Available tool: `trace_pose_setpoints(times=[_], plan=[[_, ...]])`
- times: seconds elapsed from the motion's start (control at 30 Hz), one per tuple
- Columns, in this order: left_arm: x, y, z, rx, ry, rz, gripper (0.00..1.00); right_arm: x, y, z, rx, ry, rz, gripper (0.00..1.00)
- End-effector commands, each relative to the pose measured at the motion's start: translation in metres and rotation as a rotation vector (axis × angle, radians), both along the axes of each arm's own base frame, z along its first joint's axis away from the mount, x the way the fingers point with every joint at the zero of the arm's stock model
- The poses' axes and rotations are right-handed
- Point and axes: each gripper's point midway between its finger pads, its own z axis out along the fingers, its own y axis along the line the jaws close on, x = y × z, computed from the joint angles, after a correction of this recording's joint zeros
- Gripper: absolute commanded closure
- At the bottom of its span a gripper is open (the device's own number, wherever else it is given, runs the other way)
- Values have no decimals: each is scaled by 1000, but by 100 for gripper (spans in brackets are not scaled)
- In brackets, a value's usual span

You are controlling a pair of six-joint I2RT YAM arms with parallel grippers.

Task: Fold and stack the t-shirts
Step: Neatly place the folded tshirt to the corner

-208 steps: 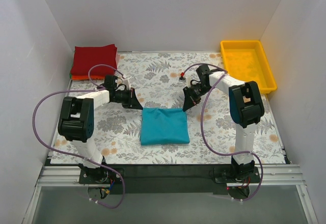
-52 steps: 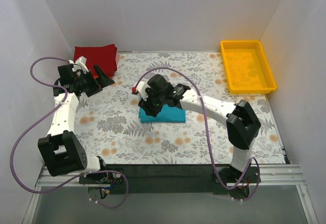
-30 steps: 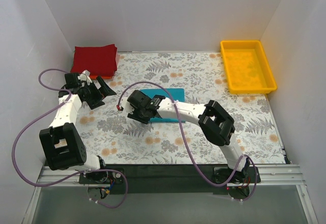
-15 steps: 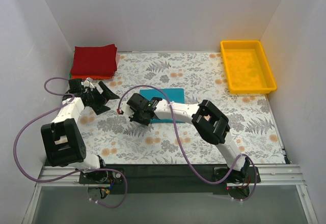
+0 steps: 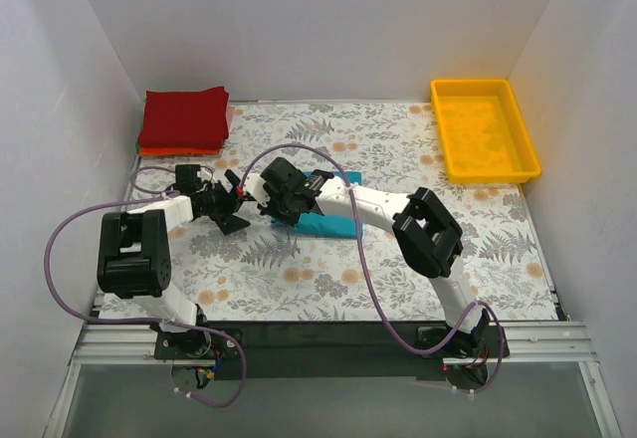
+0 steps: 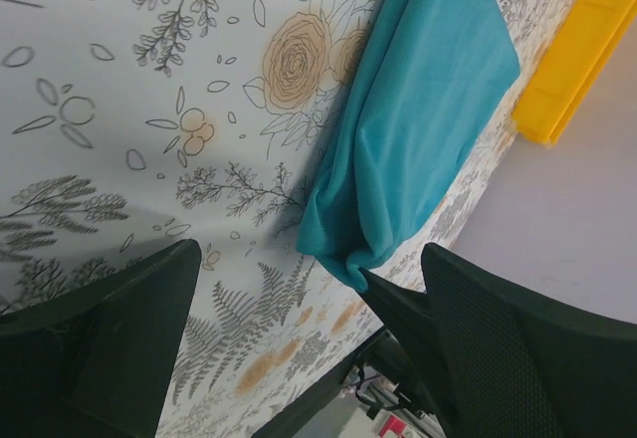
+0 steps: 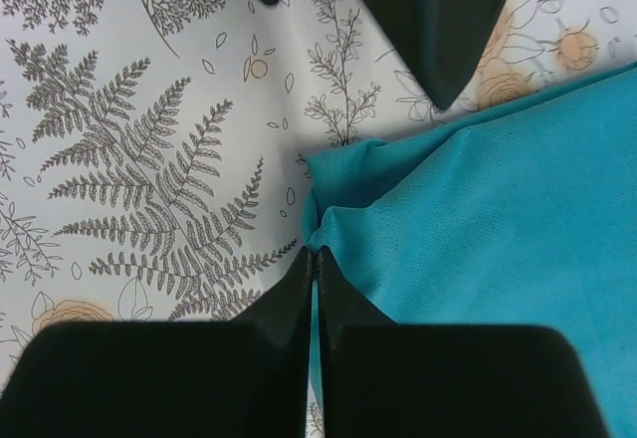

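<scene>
The folded teal-blue t-shirt [image 5: 336, 221] lies mid-table on the floral covering [image 5: 398, 159]. My right gripper [image 5: 282, 202] is shut on its near-left corner, and a thin strip of teal cloth [image 7: 478, 199] shows between the closed tips [image 7: 316, 257]. My left gripper [image 5: 237, 202] hangs open just left of that corner, with nothing between its fingers [image 6: 109, 338]. In the left wrist view the teal t-shirt [image 6: 418, 129] sits ahead of the left gripper [image 6: 309, 343], its corner pinched by the right one. A dark red folded t-shirt [image 5: 184, 114] tops a stack at the back left, with an orange edge [image 5: 179, 150] under it.
A yellow plastic tray [image 5: 483, 129] stands at the back right corner, also seen in the left wrist view as the tray [image 6: 577, 60]. White walls close in the table on three sides. Purple cables loop off both arms above the cloth.
The left gripper has swung slightly left. The right gripper has shut on the teal shirt's near-left corner and shifted left.
</scene>
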Motion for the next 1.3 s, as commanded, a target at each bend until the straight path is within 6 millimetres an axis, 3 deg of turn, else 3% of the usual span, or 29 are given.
trace_pose_setpoints(times=[0.0,0.13,0.43,0.53,0.57,0.7,1.03,1.27], plan=[[18,-11,5,-12,-46,27,6,4,17,52,120,-32,22,99],[24,-34,-1,-16,-30,-11,4,7,21,56,132,-38,18,99],[26,-60,-22,-49,42,13,2,8,27,68,170,-24,-3,99],[30,-64,-29,-56,81,42,13,10,31,76,193,-20,-15,99],[32,-64,-30,-49,85,53,24,10,32,78,199,-22,-14,99],[44,-64,-32,-28,89,94,46,10,33,79,204,-18,-16,99],[56,-70,-48,-17,91,89,43,5,31,79,206,1,-13,99],[57,-80,-48,-24,78,64,48,4,30,77,204,7,-14,99]])
